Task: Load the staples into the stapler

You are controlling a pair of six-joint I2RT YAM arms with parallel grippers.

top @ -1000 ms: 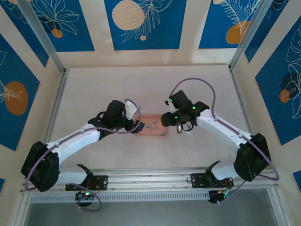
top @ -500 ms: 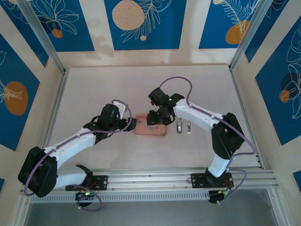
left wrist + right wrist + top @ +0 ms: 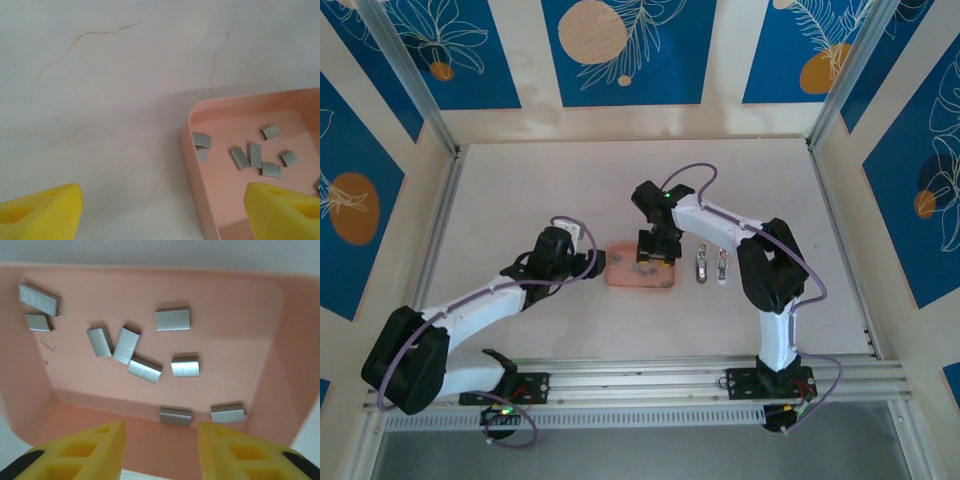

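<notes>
Several small grey staples lie scattered in the pink tray. My right gripper hangs over the tray's middle, open, its yellow fingertips flanking one strip without touching it. My left gripper is open wide and straddles the tray's left wall, with staples ahead of its right finger. From above, the tray sits mid-table with the left gripper at its left end and the right gripper over it. Two slim silver pieces, seemingly the stapler, lie to its right.
The second silver piece lies just right of the first. Metal rails and patterned walls border the pale tabletop. The right arm's elbow stands just right of the silver pieces.
My right arm swung left from the pink tray's right end to over its middle, and its jaws narrowed. The left gripper shifted slightly to the left.
</notes>
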